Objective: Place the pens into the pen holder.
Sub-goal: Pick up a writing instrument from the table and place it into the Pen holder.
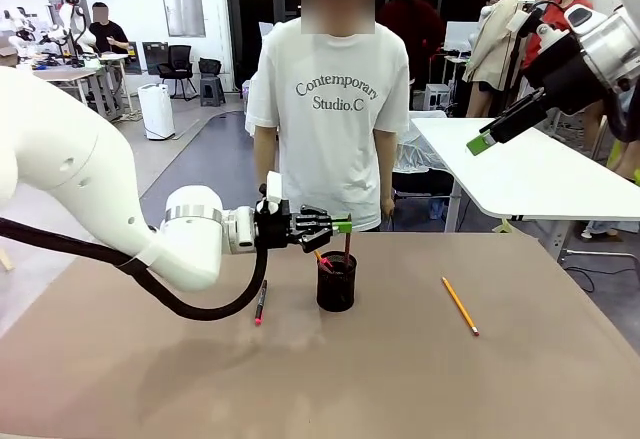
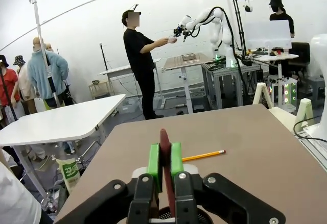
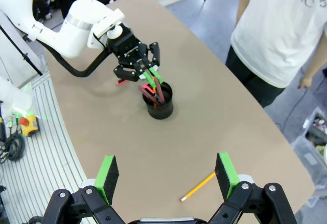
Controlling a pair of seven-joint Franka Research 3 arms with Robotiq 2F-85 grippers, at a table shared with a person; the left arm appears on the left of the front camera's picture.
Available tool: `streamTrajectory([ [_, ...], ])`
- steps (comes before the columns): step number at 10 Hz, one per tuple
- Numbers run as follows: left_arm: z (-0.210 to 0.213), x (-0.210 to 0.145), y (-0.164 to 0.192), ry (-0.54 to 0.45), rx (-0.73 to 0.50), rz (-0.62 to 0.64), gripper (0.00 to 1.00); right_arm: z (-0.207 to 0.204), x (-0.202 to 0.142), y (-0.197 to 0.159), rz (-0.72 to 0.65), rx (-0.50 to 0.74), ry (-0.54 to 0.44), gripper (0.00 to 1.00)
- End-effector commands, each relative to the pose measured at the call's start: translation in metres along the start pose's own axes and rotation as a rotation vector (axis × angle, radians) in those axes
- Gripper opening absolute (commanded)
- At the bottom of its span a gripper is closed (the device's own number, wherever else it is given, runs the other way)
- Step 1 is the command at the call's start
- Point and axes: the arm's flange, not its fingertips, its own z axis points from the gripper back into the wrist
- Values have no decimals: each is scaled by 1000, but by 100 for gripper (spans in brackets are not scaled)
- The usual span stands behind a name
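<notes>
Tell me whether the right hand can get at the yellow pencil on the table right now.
Probably yes. The right hand hangs open high above the pencil, which lies alone on bare table. The left hand, shut on a pen at the holder, is well aside.

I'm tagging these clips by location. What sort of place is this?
Most likely a robotics lab or workshop: a robot's left claw grips a dark red pen at a brown-topped table, plain white worktables stand on open grey floor, and black office chairs sit farther back.
</notes>
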Motion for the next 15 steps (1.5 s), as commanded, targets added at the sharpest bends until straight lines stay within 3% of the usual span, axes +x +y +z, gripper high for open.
streamTrajectory([
  [1, -3, 5, 4, -30, 18, 5, 46, 0, 1, 0, 4, 8, -9, 100],
  [4, 1, 10, 3, -37, 17, 1, 100, 0, 1, 0, 4, 8, -9, 100],
  [8, 2, 14, 0, -33, 2, -5, 100, 0, 1, 0, 4, 8, -9, 100],
  [9, 1, 12, -5, 18, -35, -21, 100, 0, 1, 0, 4, 8, -9, 100],
  [10, -1, 9, 3, -20, -4, -11, 100, 0, 1, 0, 4, 8, -9, 100],
  [15, -1, 9, 3, -20, -4, -11, 100, 0, 1, 0, 4, 8, -9, 100],
])
